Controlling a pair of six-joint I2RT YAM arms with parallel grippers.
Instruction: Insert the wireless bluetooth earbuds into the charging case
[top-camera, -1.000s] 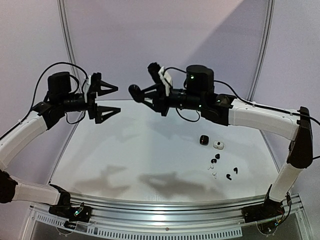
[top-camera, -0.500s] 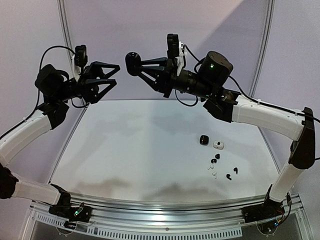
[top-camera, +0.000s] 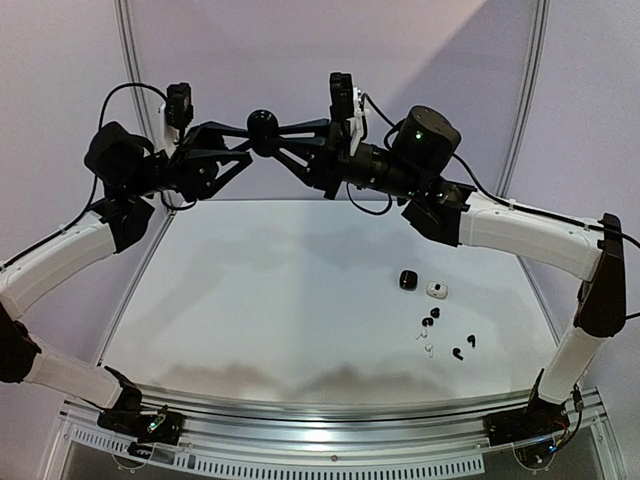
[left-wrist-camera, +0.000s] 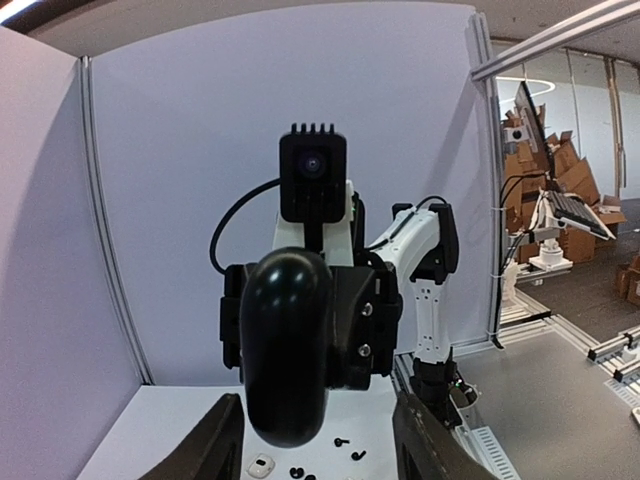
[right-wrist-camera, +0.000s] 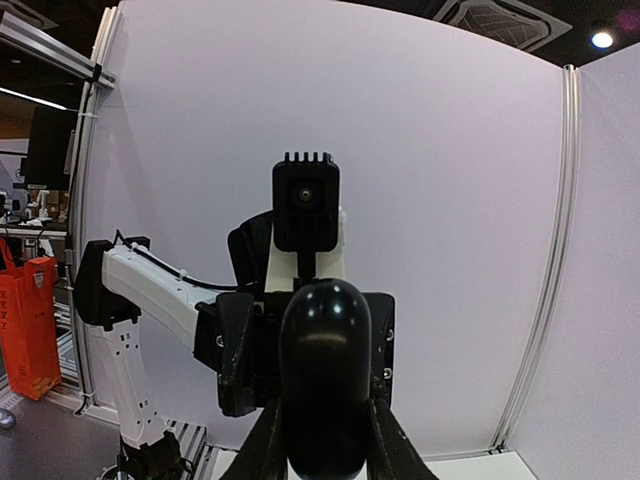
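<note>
Two hands meet upper centre: the right hand (top-camera: 275, 133) pinches a black charging case (top-camera: 263, 121), with the left hand (top-camera: 250, 140) spread around it. Earbuds (top-camera: 428, 323) lie loose on the desk (top-camera: 280, 300), lower right.

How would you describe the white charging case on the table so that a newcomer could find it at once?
Look at the right side of the table, under the right arm's white forearm. Just past a scatter of tiny earbuds, two pebble-shaped cases lie side by side. The white charging case is the outer, right-hand one, the only pale case beside a glossy black case.
</note>
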